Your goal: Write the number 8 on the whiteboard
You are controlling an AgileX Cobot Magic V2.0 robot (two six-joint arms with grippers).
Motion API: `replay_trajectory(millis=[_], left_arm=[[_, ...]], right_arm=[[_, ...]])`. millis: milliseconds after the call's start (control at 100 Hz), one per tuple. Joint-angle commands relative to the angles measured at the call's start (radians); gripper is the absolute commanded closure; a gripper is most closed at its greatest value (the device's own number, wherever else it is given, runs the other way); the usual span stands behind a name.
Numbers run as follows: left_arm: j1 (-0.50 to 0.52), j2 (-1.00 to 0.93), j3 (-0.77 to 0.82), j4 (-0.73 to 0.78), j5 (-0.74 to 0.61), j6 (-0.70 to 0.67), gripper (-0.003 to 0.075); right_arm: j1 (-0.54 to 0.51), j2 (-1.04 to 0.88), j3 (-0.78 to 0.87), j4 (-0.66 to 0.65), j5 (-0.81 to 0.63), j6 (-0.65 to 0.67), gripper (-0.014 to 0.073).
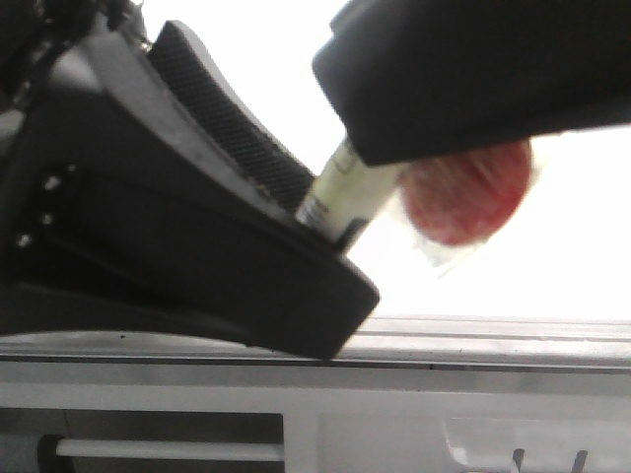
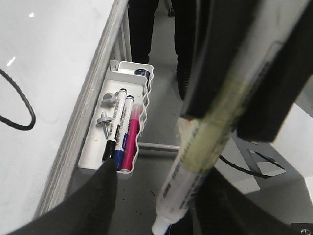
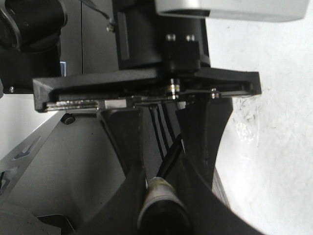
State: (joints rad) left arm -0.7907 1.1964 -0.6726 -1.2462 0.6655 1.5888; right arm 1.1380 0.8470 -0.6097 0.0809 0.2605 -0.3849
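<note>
Only one curved black stroke of the number 8 [image 2: 19,105] shows on the whiteboard [image 2: 49,58], its remainder cut off by the left wrist picture's edge; beside that board, the marker [image 2: 205,147] has its white end showing below dark fingers [image 2: 98,200]; in the front view a blurred red patch [image 1: 468,197] beside the marker cannot be identified.

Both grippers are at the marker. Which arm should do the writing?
Right, probably. The right gripper is clamped on the barrel of the marker. The left gripper only flanks its end, and its grip is unclear. The whiteboard is close by.
</note>
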Motion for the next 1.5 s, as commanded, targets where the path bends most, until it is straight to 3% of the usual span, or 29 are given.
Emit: replay_trajectory(millis=[0, 140, 500, 1050, 1160, 1400, 1490], left_arm=[[-0.007, -0.016, -0.034, -0.036, 0.003, 0.001, 0.0384], [-0.007, -0.016, -0.034, -0.026, 0.003, 0.001, 0.0433], [-0.007, -0.016, -0.034, -0.023, 0.003, 0.001, 0.0742], [-0.007, -0.016, -0.034, -0.023, 0.002, 0.001, 0.0741], [-0.007, -0.016, -0.034, -0.023, 0.002, 0.001, 0.0741], [-0.007, -0.016, -0.034, -0.023, 0.002, -0.008, 0.0741], [-0.007, -0.016, -0.034, -0.023, 0.002, -0.016, 0.0741]], right_arm=[[0.002, -0.001, -0.037, 0.006, -0.088, -0.008, 0.0664], [0.002, -0.001, -0.037, 0.006, -0.088, -0.008, 0.0664], [0.002, 0.005, -0.037, 0.006, -0.090, -0.008, 0.0664], [0.002, 0.009, -0.037, 0.006, -0.075, -0.008, 0.0657], [0.002, 0.009, -0.037, 0.006, -0.063, -0.008, 0.0578], [0.002, 0.009, -0.037, 0.006, -0.084, -0.008, 0.0195], [0.002, 0.007, -0.037, 0.006, -0.107, -0.008, 0.0113]])
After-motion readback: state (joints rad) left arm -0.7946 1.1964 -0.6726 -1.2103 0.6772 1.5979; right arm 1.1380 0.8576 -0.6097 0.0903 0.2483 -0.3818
